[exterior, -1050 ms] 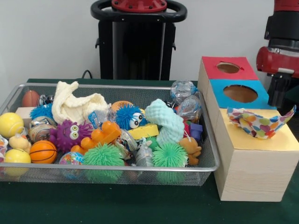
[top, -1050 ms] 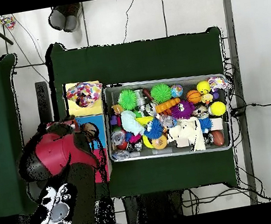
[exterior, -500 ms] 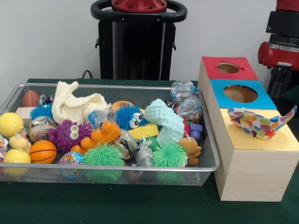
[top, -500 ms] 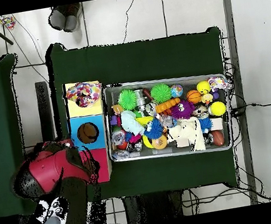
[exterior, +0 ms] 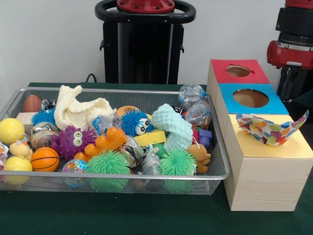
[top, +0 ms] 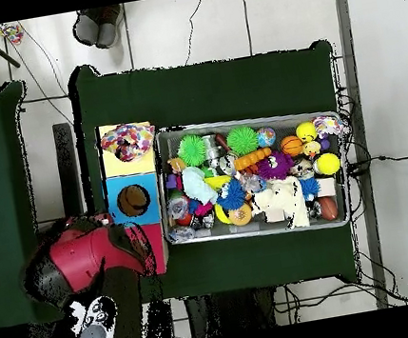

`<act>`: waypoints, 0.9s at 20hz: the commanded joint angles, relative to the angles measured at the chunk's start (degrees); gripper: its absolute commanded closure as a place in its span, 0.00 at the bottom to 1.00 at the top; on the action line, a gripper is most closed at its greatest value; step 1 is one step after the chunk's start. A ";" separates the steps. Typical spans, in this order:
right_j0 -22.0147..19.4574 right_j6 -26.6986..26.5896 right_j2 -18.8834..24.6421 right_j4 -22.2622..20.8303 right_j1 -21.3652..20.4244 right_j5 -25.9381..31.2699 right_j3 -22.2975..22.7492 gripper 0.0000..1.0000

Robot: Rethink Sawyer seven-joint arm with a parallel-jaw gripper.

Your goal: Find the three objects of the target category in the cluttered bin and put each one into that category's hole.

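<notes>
A wire mesh bin (exterior: 122, 177) (top: 262, 231) holds a jumble of toys. Among them are a cream cloth (exterior: 78, 110), a mint textured cloth (exterior: 172, 128), green spiky balls (exterior: 107, 164), a purple fuzzy creature (exterior: 73, 141), a basketball (exterior: 45, 159) and yellow balls (exterior: 11, 130). Right of the bin stands a wooden box (exterior: 261, 181) with a red hole (exterior: 238, 71), a blue hole (exterior: 250, 98) and a yellow top. A polka-dot cloth (exterior: 271, 129) (top: 126, 141) lies on the yellow top. My gripper (exterior: 292, 84) hangs behind the box's far right corner, partly hidden.
The red and black arm (top: 88, 262) covers the box's red end in the overhead view. A black stand (exterior: 144, 44) rises behind the bin. Green cloth covers the table (exterior: 122, 215) around bin and box.
The arm has drawn back from above the blue hole towards the box's red end, uncovering the blue hole in the overhead view. The polka-dot cloth stays on the yellow top.
</notes>
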 commanded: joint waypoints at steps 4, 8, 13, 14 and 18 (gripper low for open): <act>-4.28 1.13 4.97 -1.80 0.06 10.90 -1.16 1.00; -2.44 1.93 3.24 -1.30 -2.32 19.37 -7.17 1.00; -4.37 1.36 4.96 -0.86 -0.94 25.59 -14.43 1.00; -4.89 1.03 5.47 -0.80 -0.86 26.67 -15.59 1.00; -6.30 0.63 6.51 -1.05 1.42 31.67 -22.75 1.00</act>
